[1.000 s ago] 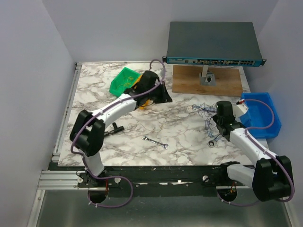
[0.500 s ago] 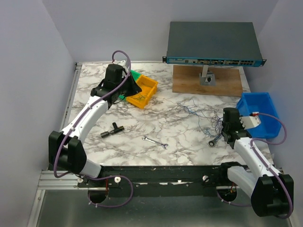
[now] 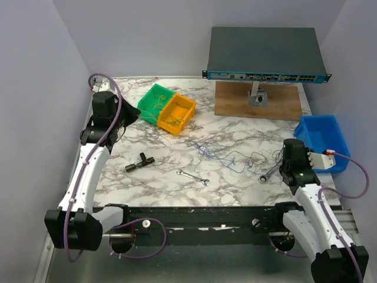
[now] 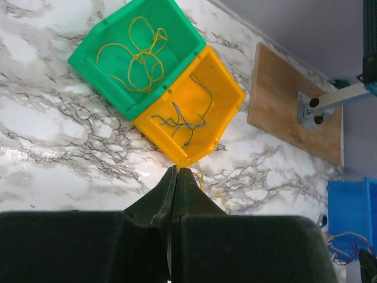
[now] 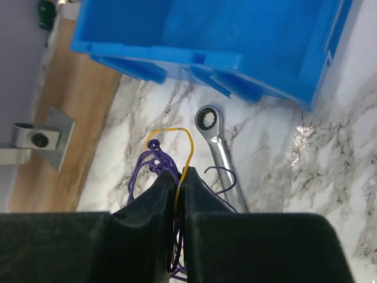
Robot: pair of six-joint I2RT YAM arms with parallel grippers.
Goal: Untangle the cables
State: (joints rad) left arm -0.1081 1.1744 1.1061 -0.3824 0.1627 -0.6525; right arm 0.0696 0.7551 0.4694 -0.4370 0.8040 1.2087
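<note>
Right jaws: clamped on cables (image 5: pixel 189 147) at near right of desk (image 3: pixel 177 188), beside ratchet wrench (image 3: pixel 269 173). Strands (image 3: pixel 219 156) trailing left across desk centre. Left jaws: closed, far left; any held item not discernible.

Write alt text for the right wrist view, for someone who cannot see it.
The right hand is shut on thin purple and yellow cables over the marble table. A silver ratchet wrench lies beside them, with a blue bin behind it.
</note>
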